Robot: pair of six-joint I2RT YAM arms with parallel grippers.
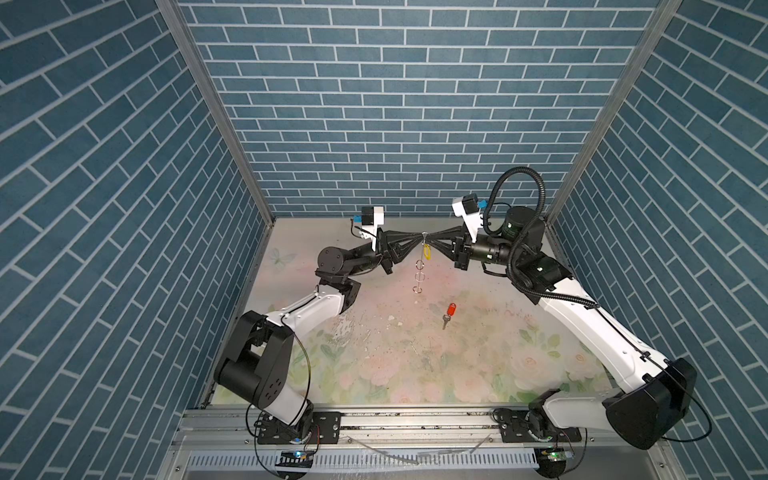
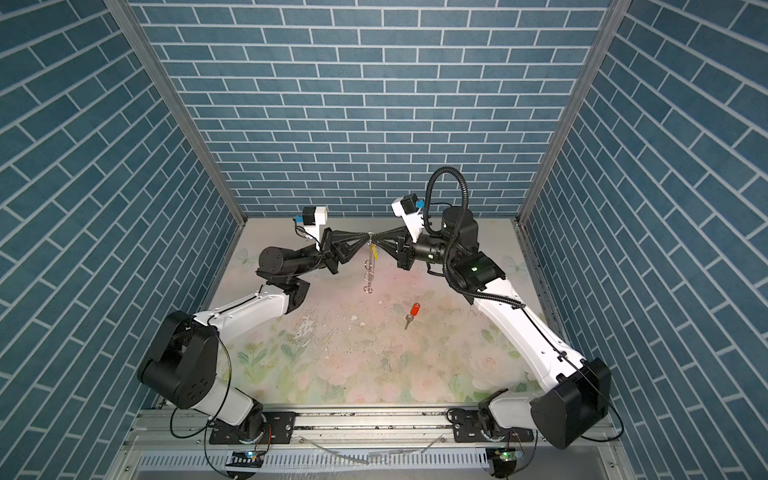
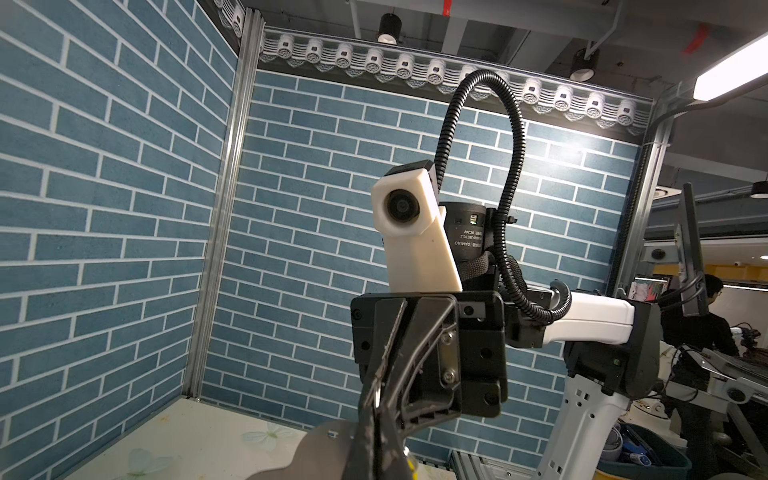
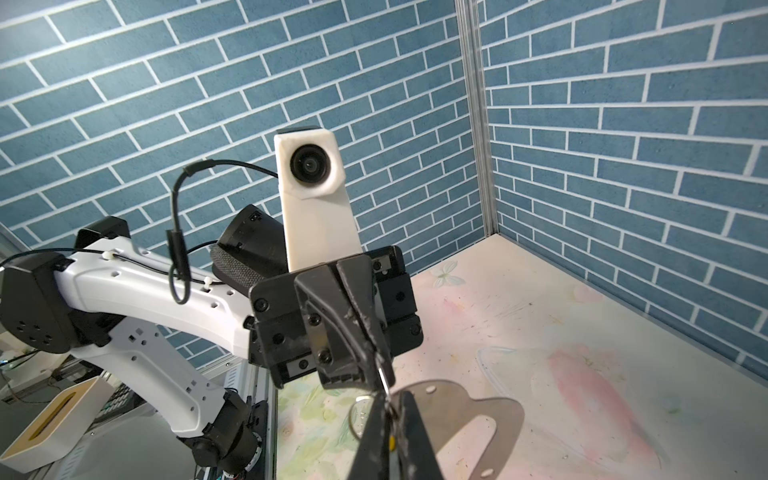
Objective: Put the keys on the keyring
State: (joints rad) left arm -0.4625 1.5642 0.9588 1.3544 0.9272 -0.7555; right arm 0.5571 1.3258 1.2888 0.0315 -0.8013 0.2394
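Note:
The keyring [image 1: 419, 276] hangs in mid-air over the back of the table as a short column of silver rings. The yellow tag [image 1: 426, 250] of one key dangles at its top. My left gripper [image 1: 419, 238] and right gripper [image 1: 429, 238] meet tip to tip there, both shut on a small silver ring [image 4: 385, 375]. In the right wrist view a grey flat plate [image 4: 457, 409] of the keyring hangs under the jaws. The other key, with a red tag [image 1: 450, 310], lies alone on the table nearer the front right.
The floral table mat [image 1: 374, 374] is worn and scuffed around its middle. Blue brick-pattern walls [image 1: 415, 124] close in the back and both sides. An aluminium rail [image 1: 415, 419] with both arm bases runs along the front edge.

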